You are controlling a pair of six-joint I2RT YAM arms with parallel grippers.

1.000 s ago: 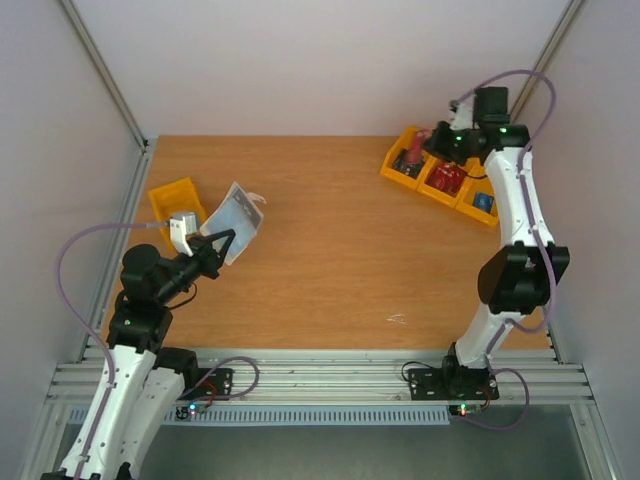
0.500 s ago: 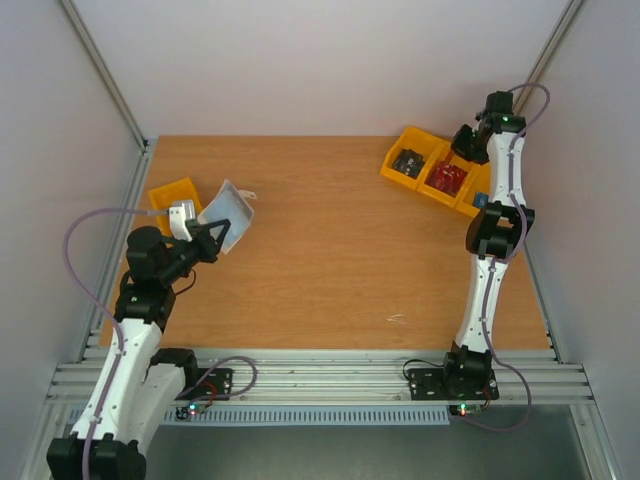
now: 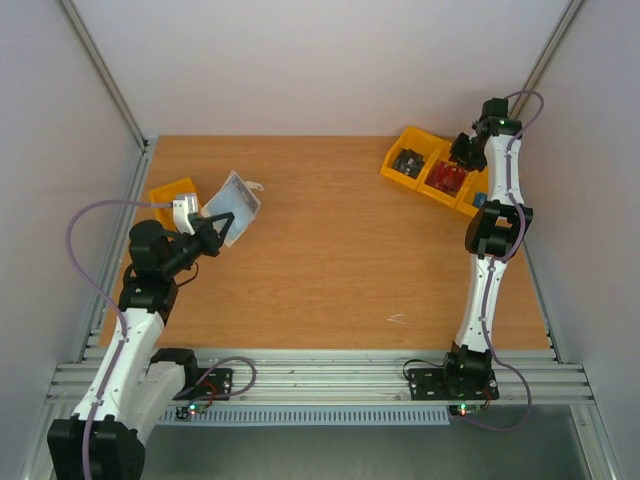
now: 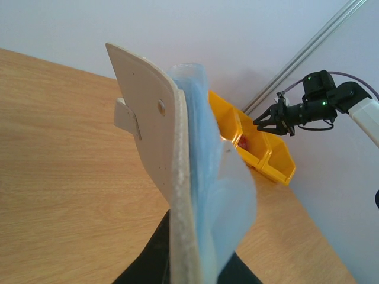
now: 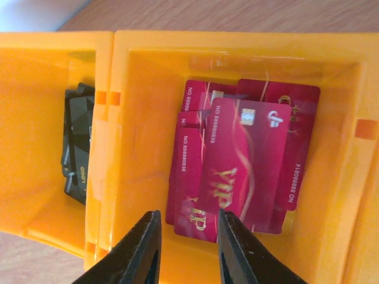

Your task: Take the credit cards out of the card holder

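Note:
My left gripper (image 3: 215, 232) is shut on the lower edge of the card holder (image 3: 234, 204) and holds it open and upright above the table's left side. In the left wrist view the holder (image 4: 155, 130) is edge-on, grey-beige outside with a pale blue inside (image 4: 220, 195). No card shows in it from here. My right gripper (image 3: 462, 152) hangs open and empty over the middle yellow bin (image 5: 237, 44), its fingertips (image 5: 145, 248) just above several red cards (image 5: 243, 160) lying in that bin.
Three joined yellow bins (image 3: 408, 160) stand at the far right; the left one (image 5: 35, 89) holds black items (image 5: 77, 148). Another yellow bin (image 3: 170, 192) sits at the far left, just left of the held holder.
My right arm has swung from the left bin to the middle bin and straightened. My left gripper has carried the holder a little farther back.

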